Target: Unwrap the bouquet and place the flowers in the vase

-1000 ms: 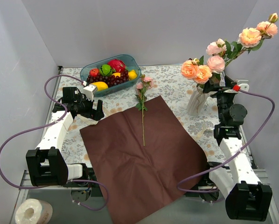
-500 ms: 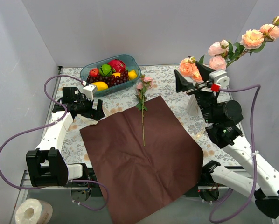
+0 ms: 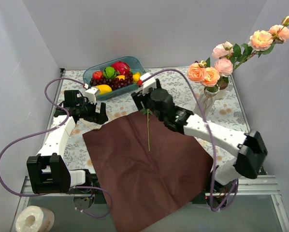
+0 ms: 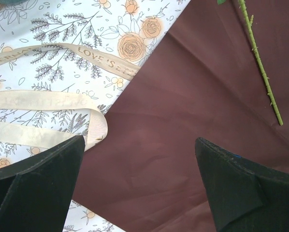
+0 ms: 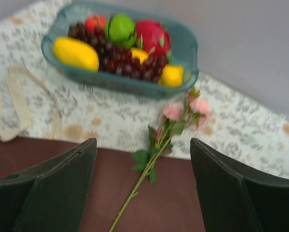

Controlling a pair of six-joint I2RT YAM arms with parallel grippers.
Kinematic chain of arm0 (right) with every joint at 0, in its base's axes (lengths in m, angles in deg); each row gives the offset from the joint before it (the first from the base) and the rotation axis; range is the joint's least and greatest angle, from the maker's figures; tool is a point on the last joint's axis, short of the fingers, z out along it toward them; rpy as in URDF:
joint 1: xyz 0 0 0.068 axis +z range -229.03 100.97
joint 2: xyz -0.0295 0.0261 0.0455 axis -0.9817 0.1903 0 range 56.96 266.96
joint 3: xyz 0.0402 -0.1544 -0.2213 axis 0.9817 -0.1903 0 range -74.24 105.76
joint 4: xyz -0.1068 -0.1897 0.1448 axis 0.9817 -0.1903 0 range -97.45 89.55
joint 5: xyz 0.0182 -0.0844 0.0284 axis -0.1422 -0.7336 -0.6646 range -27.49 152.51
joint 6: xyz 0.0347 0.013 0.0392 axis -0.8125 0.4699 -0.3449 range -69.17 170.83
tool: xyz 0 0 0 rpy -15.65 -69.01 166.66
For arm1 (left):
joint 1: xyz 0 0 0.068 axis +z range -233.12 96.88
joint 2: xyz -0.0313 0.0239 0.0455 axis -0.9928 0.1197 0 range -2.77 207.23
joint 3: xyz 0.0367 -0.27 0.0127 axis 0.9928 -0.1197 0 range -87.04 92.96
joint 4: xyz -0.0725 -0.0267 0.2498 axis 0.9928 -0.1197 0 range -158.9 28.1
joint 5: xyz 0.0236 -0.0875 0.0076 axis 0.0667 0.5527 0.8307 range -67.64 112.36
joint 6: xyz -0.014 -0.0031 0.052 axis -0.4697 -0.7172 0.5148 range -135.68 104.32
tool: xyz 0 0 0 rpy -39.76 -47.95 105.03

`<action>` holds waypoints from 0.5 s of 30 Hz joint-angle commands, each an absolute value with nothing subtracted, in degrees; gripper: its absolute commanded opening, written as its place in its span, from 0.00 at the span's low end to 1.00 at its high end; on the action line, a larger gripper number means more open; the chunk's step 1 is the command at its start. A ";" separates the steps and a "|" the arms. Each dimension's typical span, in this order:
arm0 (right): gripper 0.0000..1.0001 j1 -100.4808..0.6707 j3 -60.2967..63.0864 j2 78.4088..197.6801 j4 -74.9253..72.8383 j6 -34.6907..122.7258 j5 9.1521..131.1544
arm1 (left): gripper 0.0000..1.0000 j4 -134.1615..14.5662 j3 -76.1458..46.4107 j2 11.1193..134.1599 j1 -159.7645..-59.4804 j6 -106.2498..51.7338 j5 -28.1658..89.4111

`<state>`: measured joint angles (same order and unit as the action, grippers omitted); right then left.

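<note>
On creased maroon paper (image 3: 149, 183) lies a thorny stem (image 3: 148, 133) (pink-budded); ribbon (image 4: 48, 100) curls beside.

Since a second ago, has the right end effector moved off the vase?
Yes. The right end effector swung left, away from the vase, and now hovers open over the loose flower near the fruit bowl.

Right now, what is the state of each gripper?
Left gripper: open, holding nothing.
Right gripper: open, holding nothing, above the single flower.
</note>
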<state>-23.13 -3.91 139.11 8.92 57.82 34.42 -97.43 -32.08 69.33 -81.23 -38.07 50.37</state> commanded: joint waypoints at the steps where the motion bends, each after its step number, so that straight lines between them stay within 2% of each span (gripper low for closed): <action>1: 0.84 -23.83 -2.61 145.37 4.83 48.03 33.41 | 0.98 -97.85 -30.09 67.55 -80.31 -38.35 51.98; 6: 0.83 -26.73 -2.34 155.20 4.47 42.32 36.92 | 0.98 -98.11 -28.77 67.63 -80.13 -38.00 51.72; 15: 0.76 -31.48 -3.66 163.39 7.81 38.18 40.97 | 0.98 -99.51 -28.42 67.63 -79.78 -37.83 53.12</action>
<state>-29.93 -3.94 161.56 3.98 41.31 38.66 -97.95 -30.72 69.33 -80.25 -37.98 50.83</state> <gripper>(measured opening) 0.771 0.982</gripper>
